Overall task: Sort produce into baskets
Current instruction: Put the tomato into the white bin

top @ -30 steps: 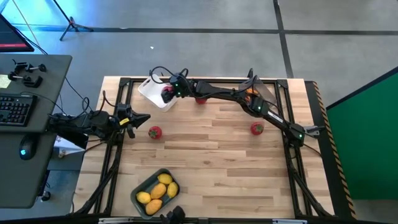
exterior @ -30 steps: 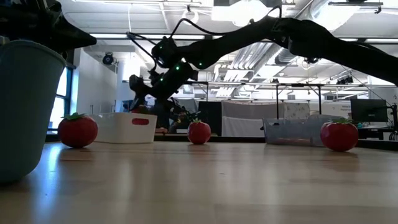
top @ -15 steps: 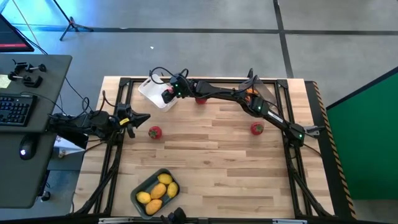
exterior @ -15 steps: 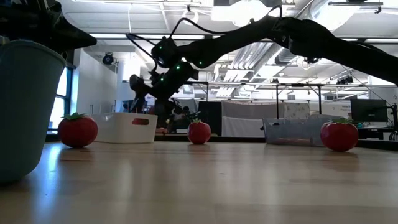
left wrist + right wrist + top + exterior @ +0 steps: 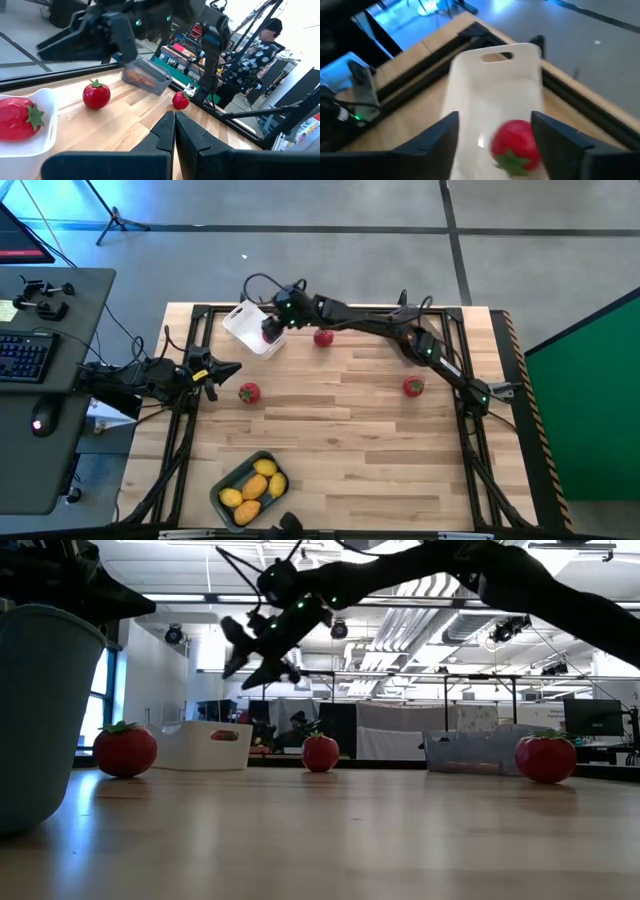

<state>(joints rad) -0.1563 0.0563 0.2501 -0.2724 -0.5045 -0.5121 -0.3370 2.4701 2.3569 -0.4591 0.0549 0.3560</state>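
item: red fruit (image 5: 516, 145) delivered to white basket (image 5: 250, 330), upper left of the high view.
i see my right gripper (image 5: 272, 328) spread, empty above it; left gripper (image 5: 222, 370) pressed together at left edge. next i judge: fetch a loose red fruit (image 5: 323, 337).

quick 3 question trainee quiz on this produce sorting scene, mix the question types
1. True or false: the right gripper has its fingers open above the white basket.
2. How many red fruits lie loose on the table, outside any basket?
A. one
B. three
C. five
3. Fill in: the yellow fruits lie in the ____ basket at the table's near edge.

Key:
1. True. A red fruit lies in the basket between the spread fingers.
2. B. One is near the left gripper, one beside the white basket, one toward the right.
3. Grey-blue.
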